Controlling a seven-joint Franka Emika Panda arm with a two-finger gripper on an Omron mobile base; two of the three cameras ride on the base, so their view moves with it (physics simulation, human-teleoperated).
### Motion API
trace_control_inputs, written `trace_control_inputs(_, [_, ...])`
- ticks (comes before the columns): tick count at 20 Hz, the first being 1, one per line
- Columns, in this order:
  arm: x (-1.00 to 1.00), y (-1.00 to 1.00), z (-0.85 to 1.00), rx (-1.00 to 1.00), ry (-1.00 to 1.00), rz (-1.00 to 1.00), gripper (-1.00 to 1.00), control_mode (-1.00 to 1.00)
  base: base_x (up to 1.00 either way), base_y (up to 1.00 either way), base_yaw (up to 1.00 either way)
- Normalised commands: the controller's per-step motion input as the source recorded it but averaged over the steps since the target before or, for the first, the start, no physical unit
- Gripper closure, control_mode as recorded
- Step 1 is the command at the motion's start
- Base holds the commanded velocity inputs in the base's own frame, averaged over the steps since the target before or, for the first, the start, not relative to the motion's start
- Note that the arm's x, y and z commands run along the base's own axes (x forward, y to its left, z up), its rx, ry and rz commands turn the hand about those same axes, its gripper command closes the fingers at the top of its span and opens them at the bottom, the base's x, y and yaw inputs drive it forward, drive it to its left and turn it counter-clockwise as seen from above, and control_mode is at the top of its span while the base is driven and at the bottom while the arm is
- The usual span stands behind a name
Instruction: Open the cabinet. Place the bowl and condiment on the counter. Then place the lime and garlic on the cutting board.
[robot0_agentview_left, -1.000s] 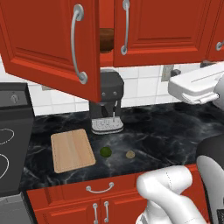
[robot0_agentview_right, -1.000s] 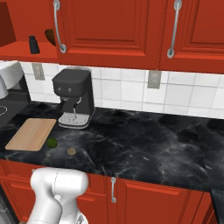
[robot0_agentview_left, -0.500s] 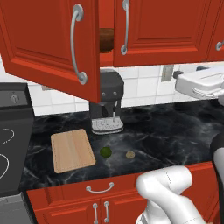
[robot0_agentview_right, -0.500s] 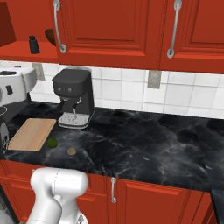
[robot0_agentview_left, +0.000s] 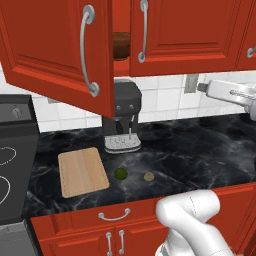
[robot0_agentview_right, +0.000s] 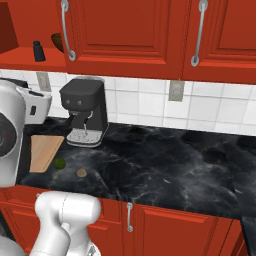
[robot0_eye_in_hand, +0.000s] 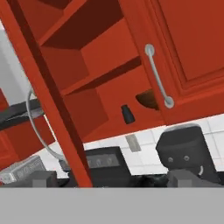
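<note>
Tool (robot0_eye_in_hand: 112, 181) jaws wide; red cabinet (robot0_eye_in_hand: 109, 83) door ajar.

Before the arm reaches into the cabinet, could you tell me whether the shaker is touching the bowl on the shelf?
Apart. The right base view shows red cabinet wall between the shaker and the bowl; the hand view shows that gap too.

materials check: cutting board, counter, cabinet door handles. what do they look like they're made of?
Cutting board: pale tan wood by the look, matte, with faint grain streaks.
Counter: black marble or a stone-pattern laminate, thin white veins, slight sheen; the render leaves that open.
Cabinet handles: silver-grey metal bars, probably brushed or polished steel, with soft highlights along the curve. Doors look like red painted panelled wood.
</note>
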Motion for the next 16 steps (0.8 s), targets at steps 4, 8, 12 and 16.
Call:
trace_control_inputs(4, [0.24,0.08,-0.24,0.19,0.29,0.02,-1.0,-1.0,0.0,0.0,0.0])
trace_control_inputs(8, [0.26,0.19,-0.1,0.15,0.28,0.02,-1.0,-1.0,0.0,0.0,0.0])
trace_control_inputs(12, [0.26,0.34,-0.03,0.08,0.2,0.01,-1.0,-1.0,0.0,0.0,0.0])
trace_control_inputs(16, [0.24,0.26,-0.07,0.08,0.16,0.02,-1.0,-1.0,0.0,0.0,0.0])
